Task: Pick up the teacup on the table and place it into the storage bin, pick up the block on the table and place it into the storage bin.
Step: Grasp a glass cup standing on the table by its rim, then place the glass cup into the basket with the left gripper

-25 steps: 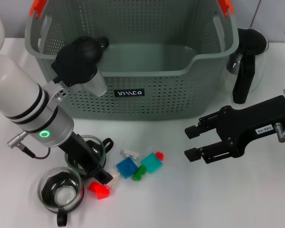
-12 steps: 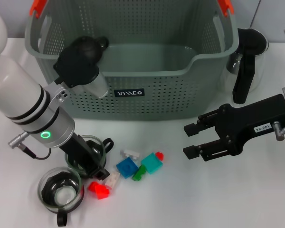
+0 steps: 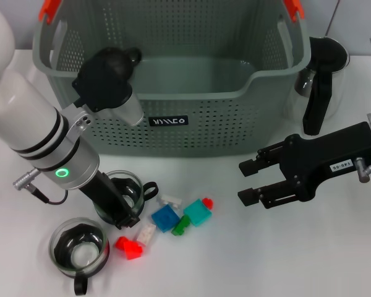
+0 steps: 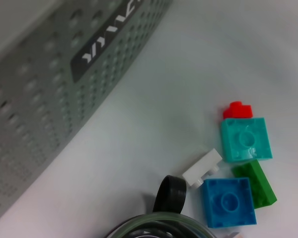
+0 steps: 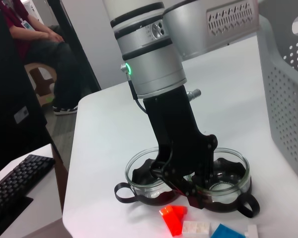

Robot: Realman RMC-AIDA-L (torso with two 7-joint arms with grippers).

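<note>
Your teacup (image 3: 120,195) sits on the surface (image 3: 247,260) just in front of the storage bin (image 3: 191,117), with the left end effector (image 3: 125,216) reaching down at its rim; its fingers are nearly closed. Blocks (image 3: 179,216) lie beside it. The right end effector (image 3: 250,182) hovers apart, fingers spread.

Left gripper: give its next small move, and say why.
Probably raise the left gripper straight up a little to test its hold. It is down at the rim of the teacup, with a second teacup and loose blocks close beside it, and the storage bin wall stands tall behind. The right gripper hangs open, off to the side.
</note>
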